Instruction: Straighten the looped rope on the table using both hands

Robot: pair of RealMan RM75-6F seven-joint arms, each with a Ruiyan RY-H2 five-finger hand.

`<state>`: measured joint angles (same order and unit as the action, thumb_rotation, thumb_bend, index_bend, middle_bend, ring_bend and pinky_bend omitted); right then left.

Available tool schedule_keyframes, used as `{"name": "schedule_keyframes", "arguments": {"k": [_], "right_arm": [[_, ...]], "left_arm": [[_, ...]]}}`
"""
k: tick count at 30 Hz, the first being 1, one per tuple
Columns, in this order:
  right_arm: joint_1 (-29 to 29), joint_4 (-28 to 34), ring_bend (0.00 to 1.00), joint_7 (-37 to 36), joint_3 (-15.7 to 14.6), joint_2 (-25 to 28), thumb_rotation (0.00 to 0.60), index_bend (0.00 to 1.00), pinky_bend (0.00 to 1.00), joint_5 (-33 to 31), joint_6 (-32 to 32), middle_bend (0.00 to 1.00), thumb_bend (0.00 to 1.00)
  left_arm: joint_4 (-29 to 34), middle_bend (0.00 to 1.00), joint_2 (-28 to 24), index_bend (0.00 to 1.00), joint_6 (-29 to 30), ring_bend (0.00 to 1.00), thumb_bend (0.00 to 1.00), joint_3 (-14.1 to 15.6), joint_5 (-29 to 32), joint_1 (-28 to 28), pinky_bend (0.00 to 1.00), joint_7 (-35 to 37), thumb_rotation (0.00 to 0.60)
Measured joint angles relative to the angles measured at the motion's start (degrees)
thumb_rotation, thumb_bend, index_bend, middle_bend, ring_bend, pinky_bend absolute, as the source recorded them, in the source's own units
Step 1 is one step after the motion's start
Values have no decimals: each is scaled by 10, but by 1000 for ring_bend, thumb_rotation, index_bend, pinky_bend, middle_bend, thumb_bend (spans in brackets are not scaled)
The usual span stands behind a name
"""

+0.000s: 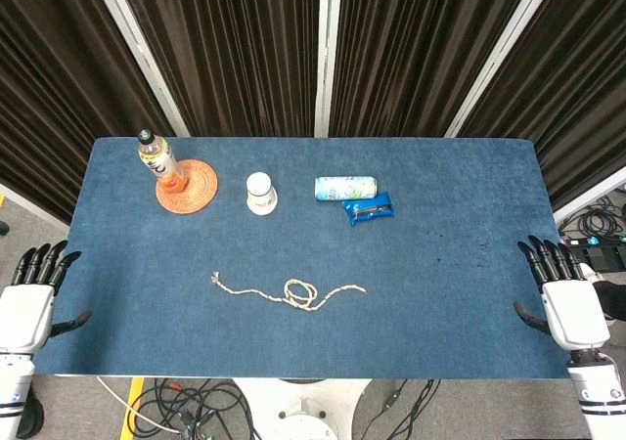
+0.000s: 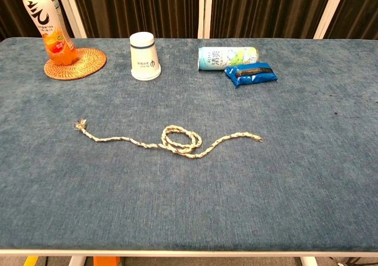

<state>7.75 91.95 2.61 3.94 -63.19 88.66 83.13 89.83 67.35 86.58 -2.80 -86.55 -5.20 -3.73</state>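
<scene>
- Your rope [image 1: 290, 292] lies on the blue table [image 1: 460, 264], toward the near edge and a little left of centre, with 1 loop coiled around its middle and both frayed ends trailing outward
- In the chest view the rope [image 2: 171, 140] runs from a tufted end at the left, through the loop, to a thinner end at the right
- Your left hand [image 1: 29, 303] sits off the left edge of the table, fingers apart and holding nothing, well apart from the rope
- Your right hand [image 1: 567, 298] sits at the right edge, fingers also spread and empty, well apart from the rope
- Along the far side you have an orange drink bottle [image 1: 161, 160] standing on a woven coaster [image 1: 201, 184], an upturned white cup [image 1: 260, 193], a can [image 1: 345, 187] on its side, and a blue packet [image 1: 369, 207] just beside the can
</scene>
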Motion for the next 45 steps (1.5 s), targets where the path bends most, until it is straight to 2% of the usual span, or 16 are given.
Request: {"name": "schedule_keyframes", "arguments": {"k": [9, 13, 19, 24, 29, 35, 45], "right_arm": [[1, 3, 0, -18, -7, 0, 600, 11, 0, 14, 0, 87, 160], [21, 14, 0, -35, -8, 3, 600, 129, 30, 24, -28, 162, 194], [96, 30, 27, -46, 7, -6, 600, 328, 96, 36, -114, 232, 204], [176, 25, 27, -38, 33, -54, 600, 424, 98, 23, -201, 233, 191], [234, -8, 21, -8, 49, -131, 600, 459, 80, 2, -252, 232, 176], [265, -63, 19, 38, 49, -214, 600, 478, 76, -17, -279, 233, 176], [300, -144, 15, 81, 38, -306, 600, 510, 33, -34, -299, 233, 185]], "left_arm": [[6, 45, -4, 150, -1, 0, 0, 2, 2, 1, 17, -8, 600], [3, 45, -2, 150, 6, 0, 0, 1, -1, 2, 18, -3, 600], [-8, 45, 4, 150, 4, 0, 0, -1, -2, 0, 17, 5, 600], [-13, 45, 5, 150, 1, 0, 0, -1, 0, -1, 17, 9, 600], [-18, 45, 6, 150, -7, 0, 0, -1, 4, -3, 17, 12, 600], [-25, 45, 10, 150, -17, 0, 0, -1, 9, -6, 17, 18, 600], [-44, 45, 20, 150, -27, 0, 0, 0, 11, -12, 17, 34, 600]]}}
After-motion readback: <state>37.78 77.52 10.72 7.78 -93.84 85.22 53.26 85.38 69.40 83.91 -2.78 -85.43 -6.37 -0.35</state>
